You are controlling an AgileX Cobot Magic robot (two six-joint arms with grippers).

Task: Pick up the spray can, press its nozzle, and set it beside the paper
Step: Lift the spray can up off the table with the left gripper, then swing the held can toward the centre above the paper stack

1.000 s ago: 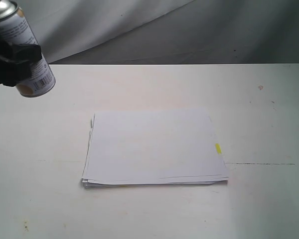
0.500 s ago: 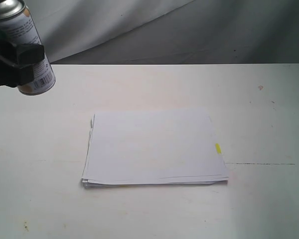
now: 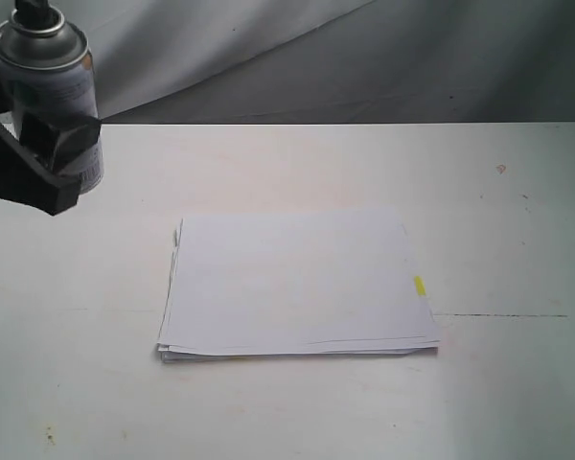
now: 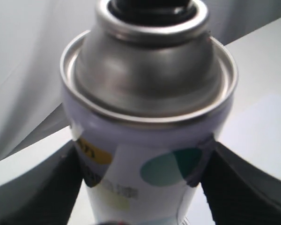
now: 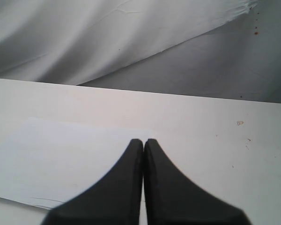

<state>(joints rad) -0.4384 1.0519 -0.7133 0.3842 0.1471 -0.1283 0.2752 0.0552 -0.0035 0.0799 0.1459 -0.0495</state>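
Left fingers: matte black, chunky, squared-off blocks with hard angular edges. In left wrist view they read dark charcoal, faintly grainy, lighter grey sheen along the rims. Right fingers: smooth black, broad at the base, flaring sides curving in to narrow rounded tips, soft dull highlights.

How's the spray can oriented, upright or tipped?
Upright: the spray can stands vertical in the left gripper, with the nozzle on top.
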